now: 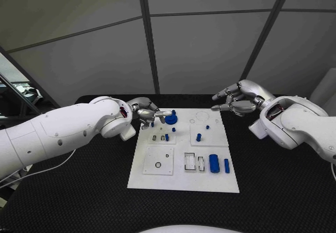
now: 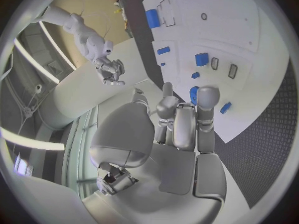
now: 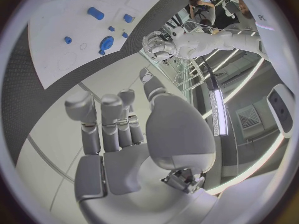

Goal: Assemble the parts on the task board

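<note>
The white task board point(image 1: 158, 180) lies in the middle of the black table. A round blue part point(image 1: 171, 118) stands near its far left corner, also visible as the blue part point(image 2: 194, 93). My left hand point(image 1: 147, 115) hovers at the board's far left edge, fingertips point(image 2: 209, 95) stretched toward that part, with nothing gripped. My right hand point(image 1: 238, 102) floats above the far right corner, fingers point(image 3: 102, 124) loosely extended and empty. Small blue pegs point(image 1: 198, 137) stand mid-board. A thick blue cylinder point(image 1: 214, 163) and a slim blue piece point(image 1: 226, 165) lie near right.
Raised white plates with slots point(image 1: 158, 161) and rectangular recesses point(image 1: 190, 161) cover the board. A ring mark point(image 1: 202, 115) sits at the far right. Black table point(image 1: 84, 194) surrounds the board, with grey wall panels behind it.
</note>
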Controlling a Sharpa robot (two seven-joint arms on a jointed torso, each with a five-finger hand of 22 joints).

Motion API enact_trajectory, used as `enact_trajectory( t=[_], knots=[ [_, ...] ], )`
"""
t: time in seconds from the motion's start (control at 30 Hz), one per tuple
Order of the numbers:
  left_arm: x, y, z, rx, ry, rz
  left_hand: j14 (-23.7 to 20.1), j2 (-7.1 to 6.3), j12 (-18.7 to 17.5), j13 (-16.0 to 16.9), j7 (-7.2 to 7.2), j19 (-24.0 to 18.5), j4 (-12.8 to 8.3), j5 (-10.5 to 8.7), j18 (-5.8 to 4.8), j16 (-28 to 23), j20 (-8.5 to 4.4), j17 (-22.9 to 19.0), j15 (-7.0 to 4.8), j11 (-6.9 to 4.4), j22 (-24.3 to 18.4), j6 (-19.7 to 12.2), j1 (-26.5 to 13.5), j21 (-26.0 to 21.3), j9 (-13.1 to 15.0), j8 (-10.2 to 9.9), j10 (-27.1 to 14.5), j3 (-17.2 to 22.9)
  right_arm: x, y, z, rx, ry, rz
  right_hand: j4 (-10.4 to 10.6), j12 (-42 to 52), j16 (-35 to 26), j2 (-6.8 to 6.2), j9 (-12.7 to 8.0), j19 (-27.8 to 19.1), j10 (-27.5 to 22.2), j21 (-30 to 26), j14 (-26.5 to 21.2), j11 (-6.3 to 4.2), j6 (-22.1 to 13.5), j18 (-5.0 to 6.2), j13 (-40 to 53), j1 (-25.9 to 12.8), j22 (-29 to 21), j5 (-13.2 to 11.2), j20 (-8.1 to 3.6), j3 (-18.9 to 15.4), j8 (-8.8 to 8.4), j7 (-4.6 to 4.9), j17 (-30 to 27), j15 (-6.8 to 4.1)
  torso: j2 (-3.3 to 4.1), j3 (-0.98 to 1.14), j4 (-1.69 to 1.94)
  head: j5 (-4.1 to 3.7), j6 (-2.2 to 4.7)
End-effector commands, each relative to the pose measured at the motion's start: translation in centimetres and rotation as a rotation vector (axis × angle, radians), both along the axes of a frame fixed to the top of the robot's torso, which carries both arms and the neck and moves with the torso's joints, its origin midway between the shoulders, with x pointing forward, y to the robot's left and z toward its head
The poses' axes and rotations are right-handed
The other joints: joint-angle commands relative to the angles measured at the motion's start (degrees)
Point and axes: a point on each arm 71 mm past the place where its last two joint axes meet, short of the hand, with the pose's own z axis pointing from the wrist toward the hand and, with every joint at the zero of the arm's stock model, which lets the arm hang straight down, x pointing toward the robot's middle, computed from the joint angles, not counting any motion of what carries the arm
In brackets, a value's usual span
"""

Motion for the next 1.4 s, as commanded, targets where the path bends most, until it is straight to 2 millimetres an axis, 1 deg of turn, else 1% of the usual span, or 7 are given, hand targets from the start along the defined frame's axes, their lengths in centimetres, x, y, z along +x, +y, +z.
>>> enact_trajectory(
  t=[0.03,0.2,0.3,0.53,0.77,0.97,1.4],
  knots=[
    [0.3,0.2,-0.3,0.256,0.018,-0.017,3.29,1.14,5.05,5.61,-0.55,1.13,-0.07,-0.16,-4.50,2.62,-0.30,5.13,-0.66,-0.27,4.06,-0.45,1.12,2.87,3.44,1.53,1.55,-0.97,0.3,-0.3,0.2,0.064,0.016,-0.032,-0.30,-0.22,-0.39,0.33,-0.06,-0.31,-0.30,-0.40,0.32,-0.09,0.35,1.12,-0.07,-0.06,-0.07,0.18,-0.09,-0.07,-0.36,0.02,-0.05,-0.10,-0.46,0.15,0.03,0.14,-0.22],
    [1.1,-0.7,-0.1,0.338,0.013,-0.006,3.80,2.16,9.42,10.51,-0.67,2.13,-0.32,-0.01,-5.09,4.41,-0.34,7.27,-0.93,-0.68,8.05,-1.40,2.99,5.46,7.90,2.75,3.11,-1.70,0.7,-0.3,0.0,0.063,0.025,-0.045,-0.46,0.17,-0.19,0.49,-0.11,0.04,0.11,-0.59,0.75,-0.11,0.22,1.10,0.13,-0.02,-0.14,0.41,-0.13,0.00,-0.44,0.03,0.65,-0.13,-0.51,0.14,-0.06,0.26,-0.36],
    [1.5,-1.2,-0.3,0.374,0.029,-0.007,3.86,2.52,10.06,11.42,-0.79,2.43,-0.31,0.20,-5.20,4.61,-0.38,7.53,-0.98,-0.64,9.09,-1.64,3.35,6.09,9.29,2.93,3.36,-1.87,0.8,-0.2,-0.1,0.062,0.027,-0.051,-0.47,0.18,-0.20,0.50,-0.11,0.07,0.14,-0.60,0.77,-0.11,0.21,1.10,0.13,-0.02,-0.15,0.44,-0.13,0.01,-0.45,0.03,0.65,-0.13,-0.46,0.14,0.06,0.21,-0.44],
    [2.1,-2.5,-1.0,0.447,0.083,-0.039,4.12,3.29,11.08,12.93,-0.92,3.36,-0.22,0.26,-5.54,5.34,-0.47,8.45,-1.09,-0.75,11.46,-2.01,3.40,7.42,12.02,3.13,3.84,-2.39,1.1,-0.2,-0.2,0.058,0.035,-0.062,-0.51,0.21,-0.42,0.56,-0.13,0.12,0.22,-0.78,0.83,-0.10,0.11,1.12,0.10,-0.04,-0.33,0.57,-0.15,0.03,-0.48,0.04,0.50,-0.13,-0.34,0.12,-0.09,0.60,-0.76],
    [2.3,-3.0,-1.7,0.489,0.122,-0.064,4.25,3.83,11.48,13.75,-0.96,3.59,-0.34,1.10,-5.66,5.78,-0.50,8.99,-1.12,-0.77,12.40,-2.35,3.76,7.96,13.99,3.07,4.05,-2.60,1.3,-0.1,-0.3,0.055,0.041,-0.067,-0.53,0.17,-0.50,0.63,-0.15,0.21,0.24,-0.87,0.91,-0.09,0.03,1.12,0.01,-0.08,-0.40,0.72,-0.15,0.07,-0.50,0.06,0.53,-0.14,-0.31,0.11,-0.03,0.68,-1.01],
    [2.3,-3.7,-2.1,0.508,0.144,-0.095,4.30,3.99,11.77,14.22,-0.96,3.56,-0.37,1.82,-5.68,5.95,-0.50,9.21,-1.11,-0.78,12.68,-2.47,3.97,8.11,15.03,2.99,4.21,-2.76,1.5,-0.1,-0.4,0.053,0.045,-0.070,-0.54,0.11,-0.67,0.67,-0.16,0.16,0.22,-1.07,0.92,-0.08,-0.03,1.16,-0.09,-0.10,-0.64,0.81,-0.16,0.09,-0.51,0.07,0.39,-0.14,-0.28,0.01,-0.01,0.62,-1.20],
    [2.2,-4.6,-2.9,0.528,0.166,-0.132,4.24,4.26,11.46,14.34,-0.93,3.26,-0.45,2.53,-5.63,5.86,-0.46,9.15,-1.07,-0.73,12.55,-2.68,4.28,8.02,16.08,2.77,4.09,-2.83,1.7,-0.1,-0.6,0.047,0.056,-0.074,-0.63,-0.28,-1.12,0.77,-0.19,0.11,0.02,-1.50,0.93,-0.06,-0.25,1.23,-0.54,-0.10,-1.10,1.07,-0.16,0.19,-0.55,0.10,0.07,-0.12,-0.27,-0.01,0.08,0.61,-1.50]
  ],
)
